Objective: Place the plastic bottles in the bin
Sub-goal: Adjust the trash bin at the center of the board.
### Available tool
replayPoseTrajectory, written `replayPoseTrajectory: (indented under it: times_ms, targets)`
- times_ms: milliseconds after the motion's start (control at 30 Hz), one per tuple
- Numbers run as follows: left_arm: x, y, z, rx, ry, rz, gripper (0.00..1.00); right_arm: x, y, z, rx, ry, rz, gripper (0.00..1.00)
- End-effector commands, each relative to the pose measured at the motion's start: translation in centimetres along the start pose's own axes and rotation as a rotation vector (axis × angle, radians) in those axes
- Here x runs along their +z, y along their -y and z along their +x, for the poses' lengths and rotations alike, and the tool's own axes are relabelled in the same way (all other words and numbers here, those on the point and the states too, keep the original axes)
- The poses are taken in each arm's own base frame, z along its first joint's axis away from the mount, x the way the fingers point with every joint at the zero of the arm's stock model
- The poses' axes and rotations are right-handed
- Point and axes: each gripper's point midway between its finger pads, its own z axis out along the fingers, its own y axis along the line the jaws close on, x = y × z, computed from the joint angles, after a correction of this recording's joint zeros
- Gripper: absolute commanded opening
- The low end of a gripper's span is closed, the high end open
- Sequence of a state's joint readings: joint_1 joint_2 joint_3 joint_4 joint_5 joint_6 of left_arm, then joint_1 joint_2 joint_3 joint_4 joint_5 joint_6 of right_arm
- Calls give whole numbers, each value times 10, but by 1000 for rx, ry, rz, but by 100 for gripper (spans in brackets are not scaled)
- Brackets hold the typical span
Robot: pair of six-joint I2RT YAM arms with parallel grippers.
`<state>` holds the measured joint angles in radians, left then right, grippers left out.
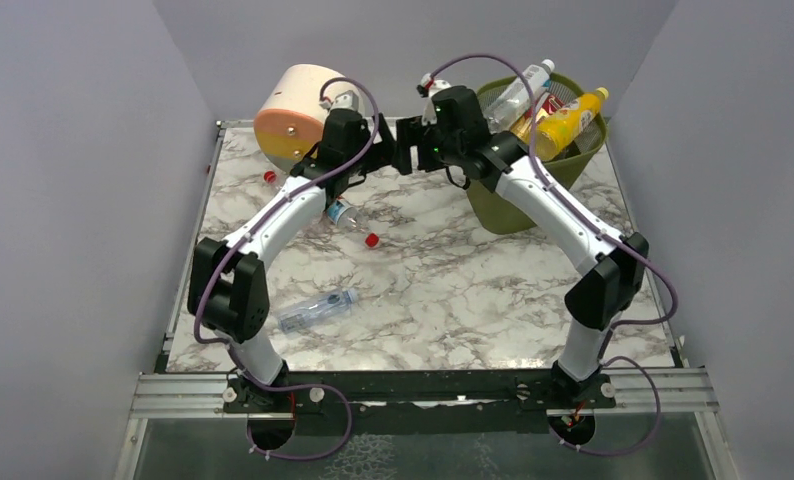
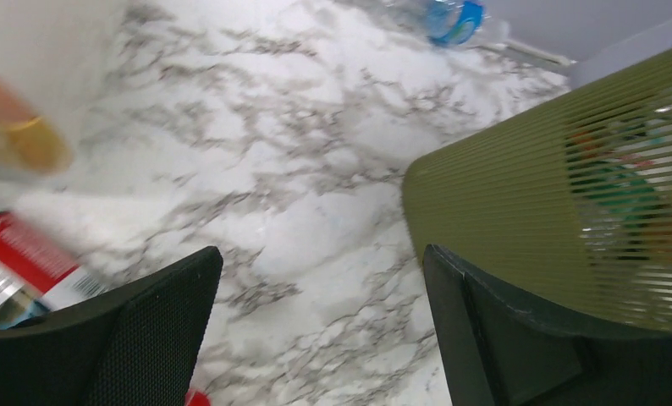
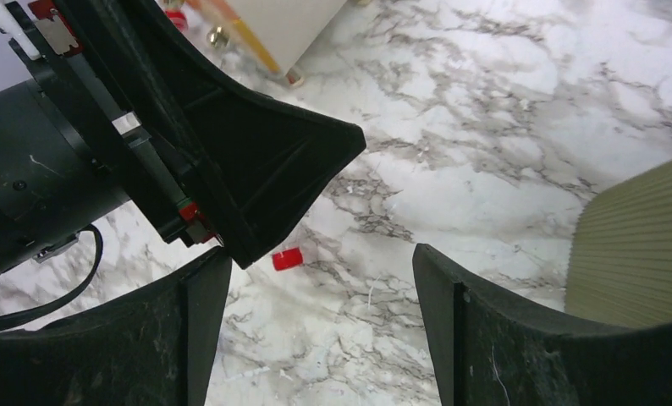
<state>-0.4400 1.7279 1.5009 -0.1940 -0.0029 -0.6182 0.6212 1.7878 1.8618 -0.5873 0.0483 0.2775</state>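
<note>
At least 4 bottles (image 1: 316, 310) on 1 table (image 1: 453, 300), 2 atop 1 bin (image 1: 503, 205); left gripper (image 2: 320, 262), right gripper (image 3: 320, 262) wide, empty.

Fine-grained, matt black plastic forms the fingers (image 2: 138, 338) of the left gripper (image 2: 320, 262), and beneath them the table (image 2: 316, 194) has a smooth, faintly glossy marble-print surface. To their right, the bin (image 2: 502, 211) is matt olive plastic, slotted into mesh. The right gripper (image 3: 320, 258) has fingers (image 3: 519, 338) of the same black plastic, dust-flecked, above a red plastic cap (image 3: 287, 259). Beyond the left gripper lies a bottle (image 2: 451, 17) of clear, shiny plastic.
</note>
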Motion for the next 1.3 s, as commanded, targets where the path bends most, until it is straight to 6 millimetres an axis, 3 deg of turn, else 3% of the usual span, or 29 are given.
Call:
replayPoseTrajectory:
  times_ms: [0,67,200,333,467,733,1000,1133,1267]
  targets:
    - [-51,0,28,-15,-47,28,94,38,59,-19,-62,76,253,80]
    - [-60,-10,39,-15,-61,12,94,57,58,-20,-60,86,252,80]
    - [-72,-12,41,-8,-61,6,93,89,72,-13,-5,59,295,80]
    - [-77,-19,38,14,-49,-31,93,98,82,-9,17,85,273,80]
    - [-74,-28,29,11,-29,-66,95,82,85,-8,15,112,194,80]
    - [-55,-32,10,-3,-13,-71,95,4,32,6,-54,197,-133,80]
    - [-38,-58,7,-26,-14,-142,95,-53,-1,-17,-118,300,-296,80]
    - [-42,-51,-10,-36,22,-117,95,-49,10,-31,-80,316,-217,80]
    - [-59,-34,-16,-54,30,-50,94,-7,24,-34,-48,277,-131,80]
